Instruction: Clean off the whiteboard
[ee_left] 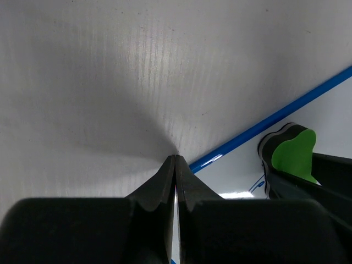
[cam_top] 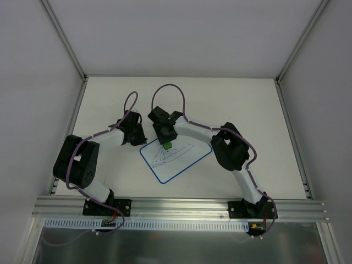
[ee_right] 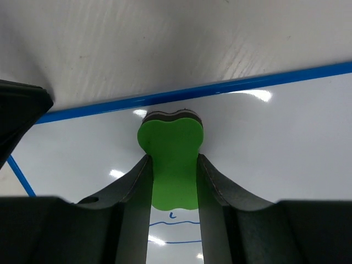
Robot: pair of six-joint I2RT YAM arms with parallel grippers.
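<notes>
The whiteboard [cam_top: 184, 160], white with a thin blue rim, lies tilted at the middle of the table and carries blue line scribbles [ee_right: 173, 224]. My right gripper [ee_right: 171, 157] is shut on a small green eraser [ee_right: 170, 148], which rests on the whiteboard [ee_right: 275, 143] close to its far rim. In the top view that gripper [cam_top: 166, 144] stands over the board's upper edge. My left gripper [ee_left: 175, 158] is shut with nothing in it, its tips down on the table just outside the board's blue rim [ee_left: 264, 124]. It sits at the board's upper left corner [cam_top: 138, 140].
White enclosure walls with metal corner posts [cam_top: 63, 38] surround the table. An aluminium rail [cam_top: 181, 206] runs along the near edge by the arm bases. Purple cables [cam_top: 170, 88] loop above both wrists.
</notes>
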